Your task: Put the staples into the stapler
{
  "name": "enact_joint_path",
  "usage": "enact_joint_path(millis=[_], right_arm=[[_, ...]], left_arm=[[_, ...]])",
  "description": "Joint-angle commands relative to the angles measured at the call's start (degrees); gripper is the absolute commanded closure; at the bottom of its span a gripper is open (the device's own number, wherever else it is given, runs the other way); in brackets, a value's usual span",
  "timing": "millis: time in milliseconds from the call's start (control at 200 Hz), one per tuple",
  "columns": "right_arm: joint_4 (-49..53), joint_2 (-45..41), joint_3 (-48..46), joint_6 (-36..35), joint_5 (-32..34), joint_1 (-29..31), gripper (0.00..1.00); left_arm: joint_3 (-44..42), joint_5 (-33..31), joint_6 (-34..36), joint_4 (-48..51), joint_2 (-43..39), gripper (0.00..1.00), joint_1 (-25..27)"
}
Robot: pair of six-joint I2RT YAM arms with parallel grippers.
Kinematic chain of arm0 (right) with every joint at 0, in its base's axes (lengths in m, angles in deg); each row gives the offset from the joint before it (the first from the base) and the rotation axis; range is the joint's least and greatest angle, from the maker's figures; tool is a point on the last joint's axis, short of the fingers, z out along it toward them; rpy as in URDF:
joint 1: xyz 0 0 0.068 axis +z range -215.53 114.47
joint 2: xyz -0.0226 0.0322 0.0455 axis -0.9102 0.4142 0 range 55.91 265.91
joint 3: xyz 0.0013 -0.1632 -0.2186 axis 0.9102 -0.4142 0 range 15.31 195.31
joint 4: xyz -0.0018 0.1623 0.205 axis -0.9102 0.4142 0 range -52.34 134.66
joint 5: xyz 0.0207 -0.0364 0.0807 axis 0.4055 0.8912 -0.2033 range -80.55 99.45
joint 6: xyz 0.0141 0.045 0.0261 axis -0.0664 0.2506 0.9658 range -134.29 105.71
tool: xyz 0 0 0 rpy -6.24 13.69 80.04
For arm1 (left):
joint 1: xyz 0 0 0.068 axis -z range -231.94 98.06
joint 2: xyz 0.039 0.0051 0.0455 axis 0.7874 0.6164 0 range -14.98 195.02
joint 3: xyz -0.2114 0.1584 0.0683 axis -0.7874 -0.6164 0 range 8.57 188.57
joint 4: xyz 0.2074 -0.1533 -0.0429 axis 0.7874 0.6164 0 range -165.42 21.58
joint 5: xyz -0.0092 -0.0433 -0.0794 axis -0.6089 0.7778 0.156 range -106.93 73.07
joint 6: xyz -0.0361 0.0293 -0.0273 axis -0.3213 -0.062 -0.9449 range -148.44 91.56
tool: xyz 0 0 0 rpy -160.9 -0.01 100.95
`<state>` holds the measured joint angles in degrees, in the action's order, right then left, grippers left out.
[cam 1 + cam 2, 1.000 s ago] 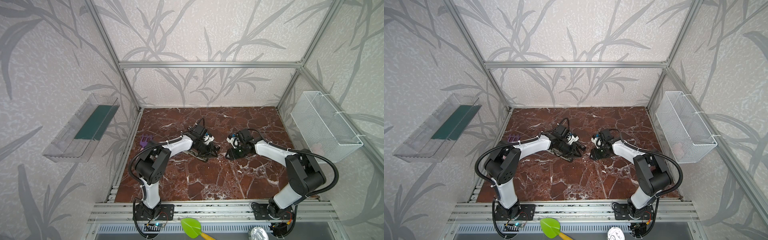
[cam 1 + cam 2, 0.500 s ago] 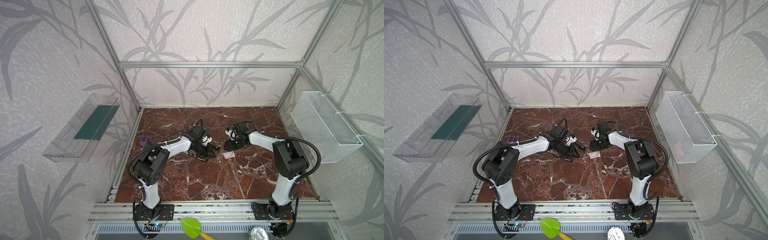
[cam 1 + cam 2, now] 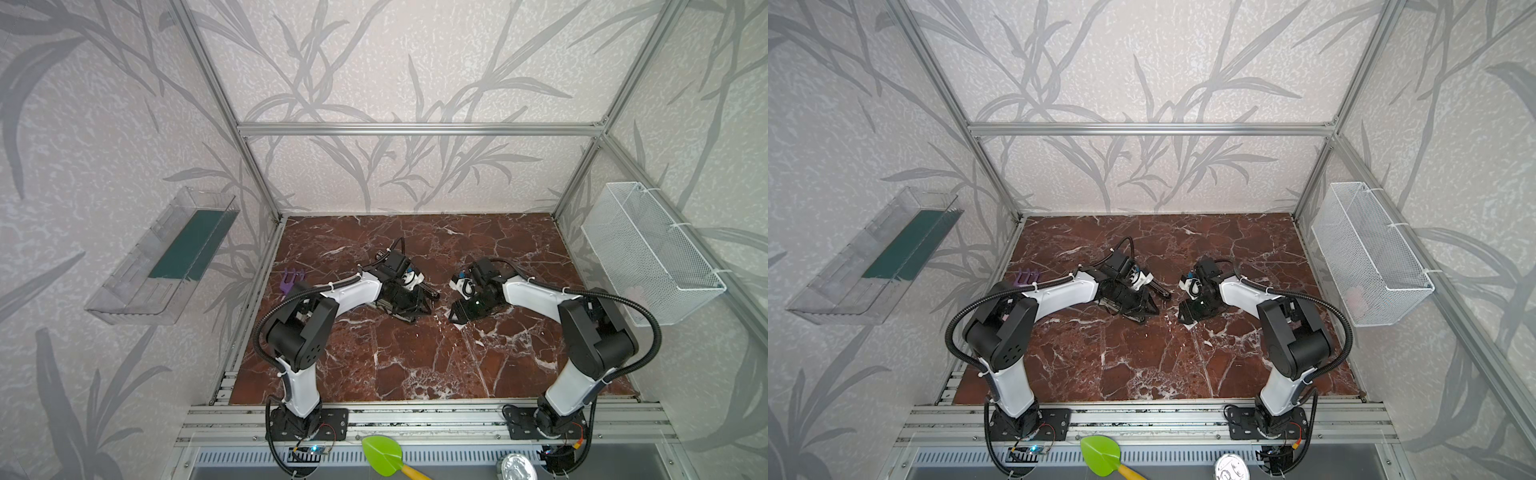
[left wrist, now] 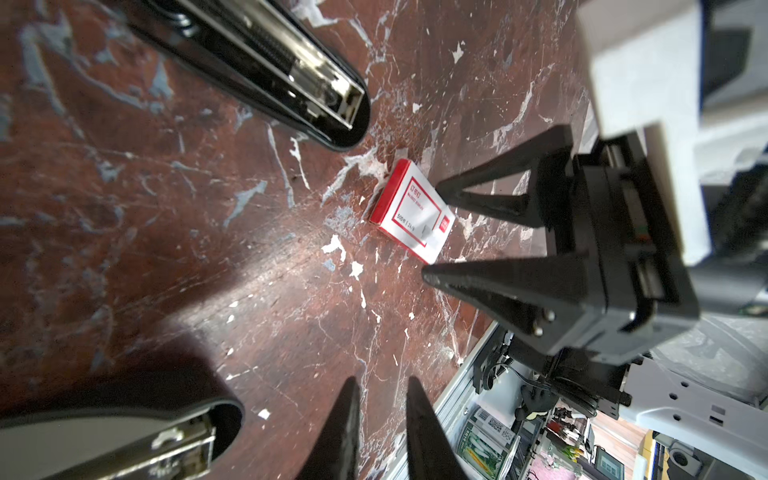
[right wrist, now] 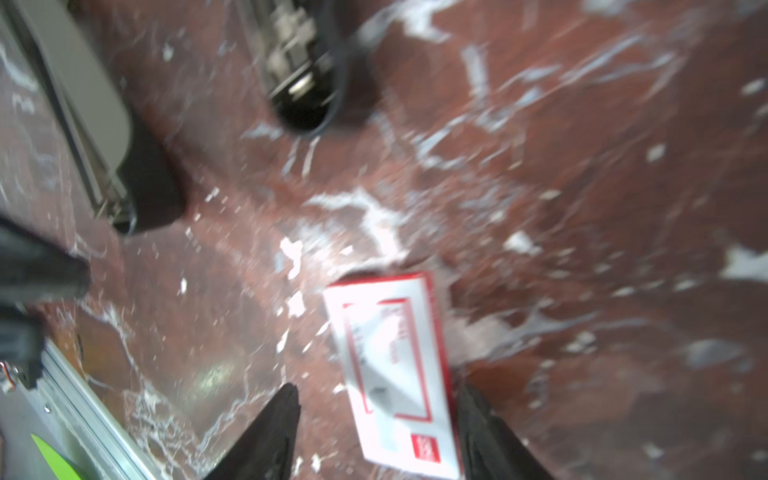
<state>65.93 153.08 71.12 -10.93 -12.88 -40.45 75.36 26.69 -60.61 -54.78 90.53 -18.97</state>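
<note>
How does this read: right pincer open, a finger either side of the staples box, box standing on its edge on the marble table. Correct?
One thing is off. The staples box lies flat on the marble table, label up, not on its edge, as the right wrist view shows. The rest holds: the right pincer is open, with a finger either side of the box.

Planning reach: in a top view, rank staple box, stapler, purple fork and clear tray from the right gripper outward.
1. staple box: between the right gripper fingers
2. stapler: just left
3. purple fork: left table edge
4. clear tray: left wall
</note>
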Motion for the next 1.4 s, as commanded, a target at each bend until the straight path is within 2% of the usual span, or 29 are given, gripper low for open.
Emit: enact_joint_path(millis=[0,145,595,810,985,1085,1240,1395], right_arm=[[0.84,-3.23,-0.07,0.10,7.63,2.07,0.38],[0.49,-2.53,1.80,-0.63,13.62,4.92,0.38],[1.57,5.02,6.24,0.37,19.82,10.88,0.38],[-0.97,6.42,5.91,1.76,22.18,11.71,0.39],[-2.23,7.00,5.91,1.55,23.16,12.19,0.53],[-3.85,5.04,4.58,1.05,23.38,12.27,0.58],[-10.39,-2.61,-0.28,-1.36,22.48,12.25,0.60],[-19.93,-11.09,-7.21,-6.98,17.61,12.27,0.59]], left_arm=[[1.13,0.59,0.34,0.32,0.00,0.77,-0.19],[1.03,0.52,0.34,0.46,-0.14,0.77,-0.24],[-0.76,-0.01,-0.01,-0.23,-1.31,0.77,-0.53],[-1.47,-0.11,-0.12,-0.56,-1.73,0.77,-0.63],[-2.08,-0.22,-0.32,-0.68,-2.28,0.77,-0.78],[-2.05,-0.32,-0.43,-0.65,-2.39,0.77,-0.93],[-1.16,-0.13,-0.75,-0.63,-2.48,0.77,-1.24],[0.00,0.59,-0.47,0.16,-3.65,0.77,-2.33]])
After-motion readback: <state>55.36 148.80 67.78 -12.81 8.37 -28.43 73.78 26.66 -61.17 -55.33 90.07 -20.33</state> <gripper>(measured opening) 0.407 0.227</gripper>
